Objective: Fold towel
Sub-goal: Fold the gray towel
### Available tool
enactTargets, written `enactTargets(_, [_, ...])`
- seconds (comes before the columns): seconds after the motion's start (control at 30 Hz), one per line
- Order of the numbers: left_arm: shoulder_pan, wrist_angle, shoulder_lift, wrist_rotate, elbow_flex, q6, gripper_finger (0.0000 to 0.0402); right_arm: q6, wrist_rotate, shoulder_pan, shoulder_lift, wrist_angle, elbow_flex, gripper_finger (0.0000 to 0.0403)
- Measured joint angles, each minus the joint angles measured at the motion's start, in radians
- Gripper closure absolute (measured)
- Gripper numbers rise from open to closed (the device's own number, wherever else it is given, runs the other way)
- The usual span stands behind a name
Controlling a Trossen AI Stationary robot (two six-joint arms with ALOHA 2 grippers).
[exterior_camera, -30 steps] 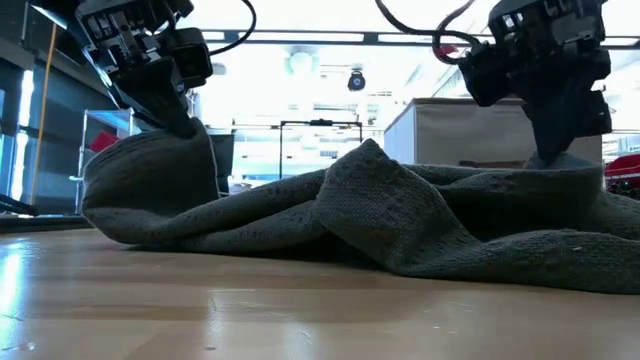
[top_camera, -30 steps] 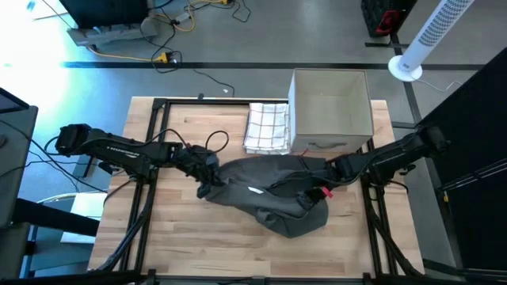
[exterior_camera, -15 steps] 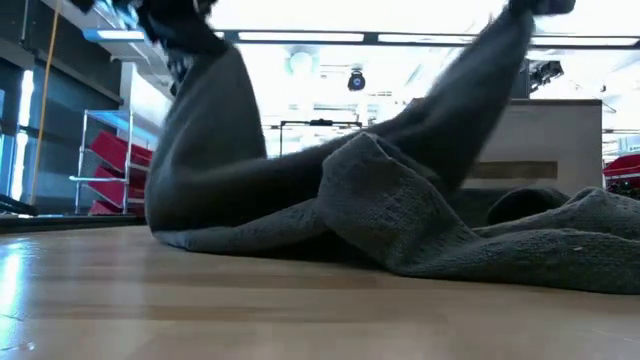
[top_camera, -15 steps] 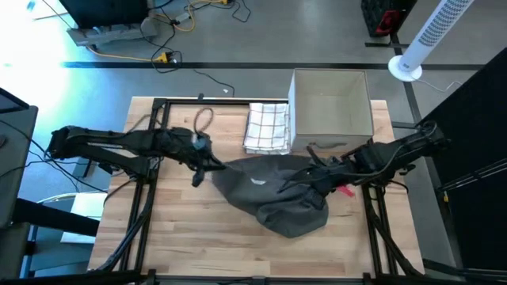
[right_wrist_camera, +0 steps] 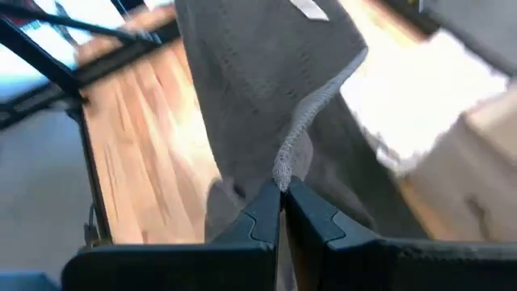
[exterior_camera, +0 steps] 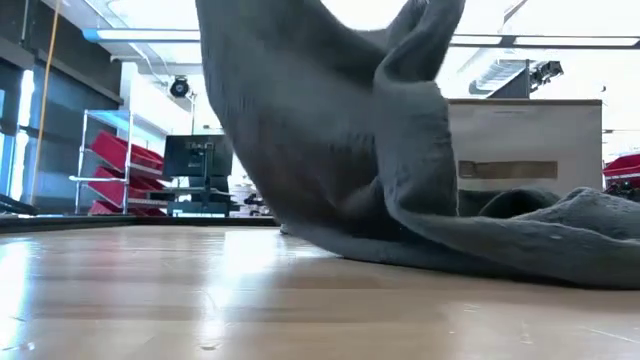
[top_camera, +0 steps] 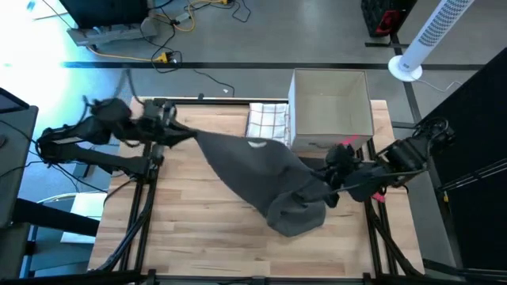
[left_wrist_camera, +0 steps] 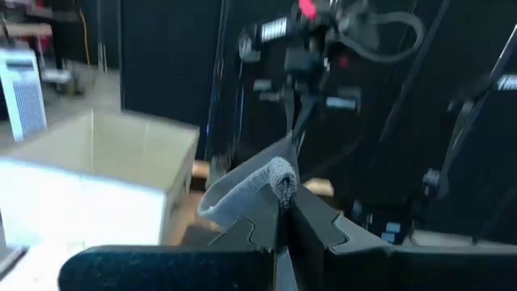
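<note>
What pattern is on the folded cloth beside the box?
White with a dark grid check; clearest in the high view.

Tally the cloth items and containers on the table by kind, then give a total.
Grey towel: 1, held up by the left gripper and right gripper
Checked cloth, folded: 1
Beige fabric box: 1
Total: 3

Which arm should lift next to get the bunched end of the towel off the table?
Probably right. The right gripper pinches the towel beside the heap on the table; the left gripper holds the far, already raised corner.
</note>
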State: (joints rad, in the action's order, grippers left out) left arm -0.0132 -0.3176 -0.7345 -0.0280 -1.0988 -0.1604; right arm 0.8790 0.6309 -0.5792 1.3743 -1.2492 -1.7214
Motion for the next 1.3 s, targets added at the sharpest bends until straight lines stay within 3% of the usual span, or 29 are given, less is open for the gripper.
enactTargets(0.2, [0.026, 0.107, 0.027, -0.051, -0.103, 0.002, 0.0397, -0.252, 0.173, -0.105, 0.000, 0.205, -0.105, 0.0403])
enactTargets(0.37, [0.064, 0.189, 0.025, -0.083, -0.143, 0.032, 0.0397, -0.573, 0.224, -0.159, 0.000, 0.484, -0.153, 0.0403])
enactTargets(0.57, [0.145, 0.340, -0.042, -0.138, -0.141, -0.001, 0.0397, -0.959, 0.121, -0.198, 0.000, 0.835, -0.157, 0.0403])
enactTargets(0.7, [0.255, 0.462, -0.110, -0.140, -0.142, 0.091, 0.0397, -1.151, 0.048, -0.222, 0.000, 0.984, -0.157, 0.0403])
enactTargets(0.87, [0.360, 0.555, -0.183, -0.113, -0.180, 0.219, 0.0397, -1.304, 0.002, -0.242, 0.001, 1.095, -0.157, 0.0403])
enactTargets(1.07, [0.465, 0.567, -0.265, -0.111, -0.308, 0.289, 0.0397, -1.451, -0.144, -0.249, 0.001, 1.194, -0.157, 0.0403])
enactTargets(1.3, [0.550, 0.561, -0.351, -0.054, -0.448, 0.478, 0.0397, -1.607, -0.165, -0.248, 0.002, 1.278, -0.157, 0.0403])
